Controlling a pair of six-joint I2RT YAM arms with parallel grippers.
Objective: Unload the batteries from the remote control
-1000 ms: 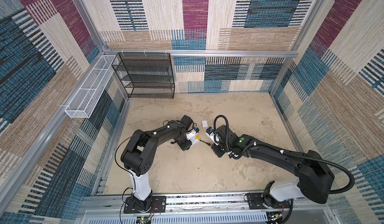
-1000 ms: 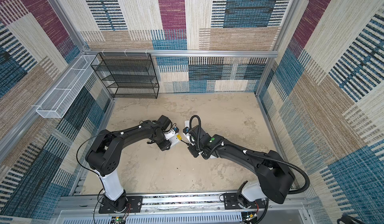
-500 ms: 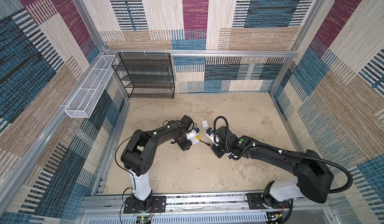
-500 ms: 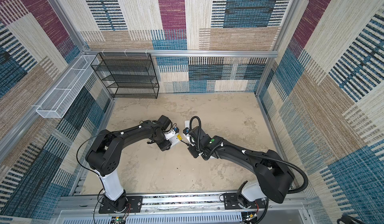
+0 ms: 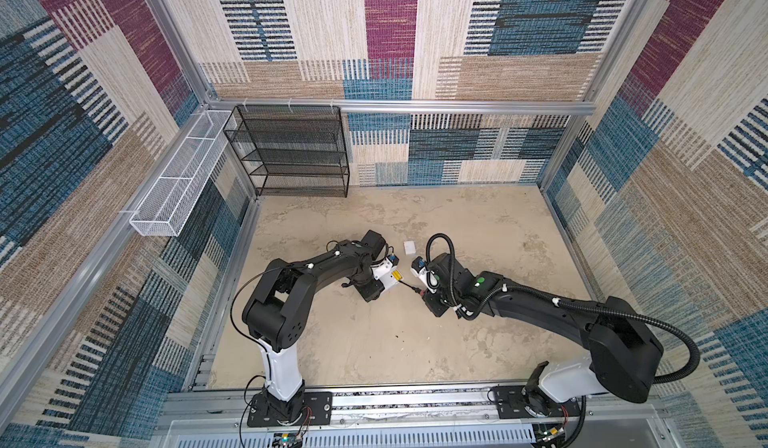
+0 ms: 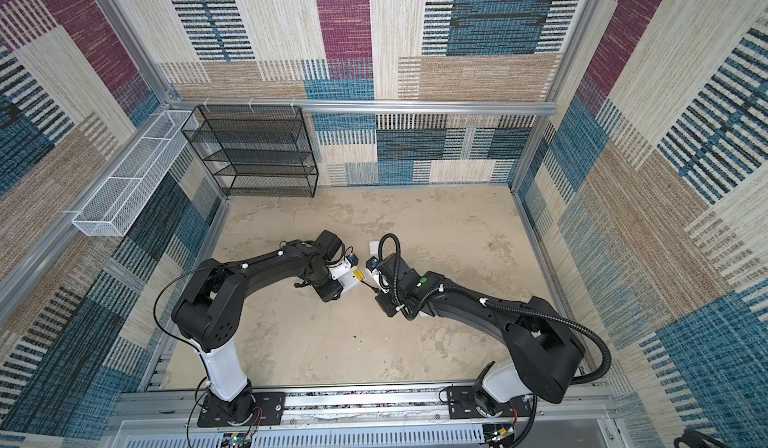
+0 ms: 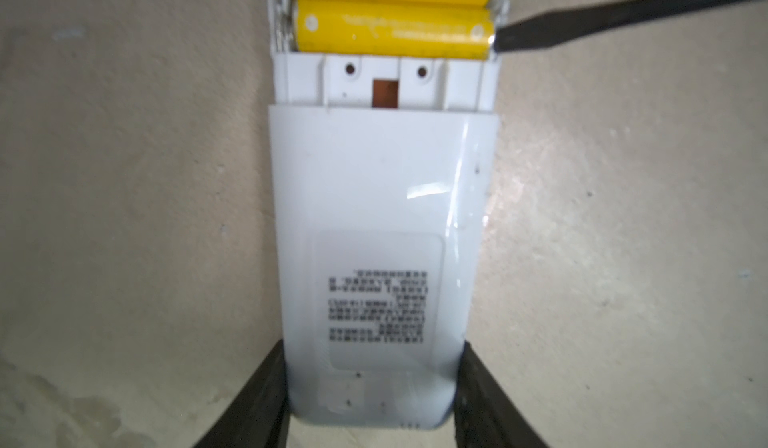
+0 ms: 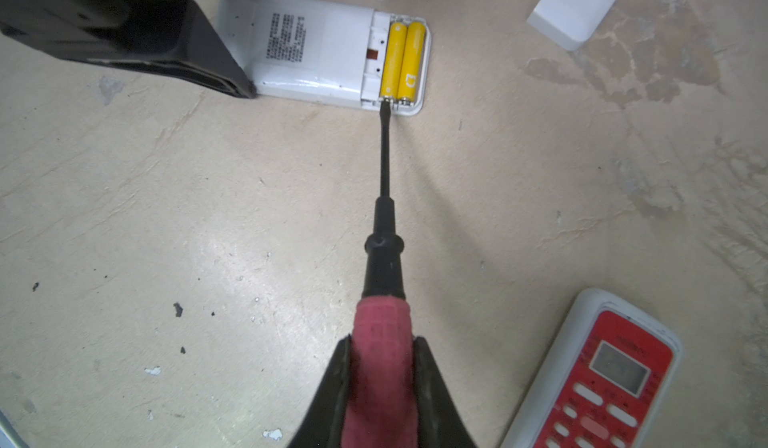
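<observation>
right wrist: yellow batteries (image 8: 402,63) well ahead of right pincer (image 8: 383,342), tight around screwdriver (image 8: 384,259)

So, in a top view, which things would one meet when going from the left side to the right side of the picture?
white wire basket → black mesh rack → white remote → yellow batteries → screwdriver. The small white cover is left out: it lies farther back, level with the screwdriver.

The 2 batteries (image 8: 403,61) are yellow, their remote (image 8: 316,51) white; the screwdriver (image 8: 384,267) has a red handle and black shaft.
</observation>
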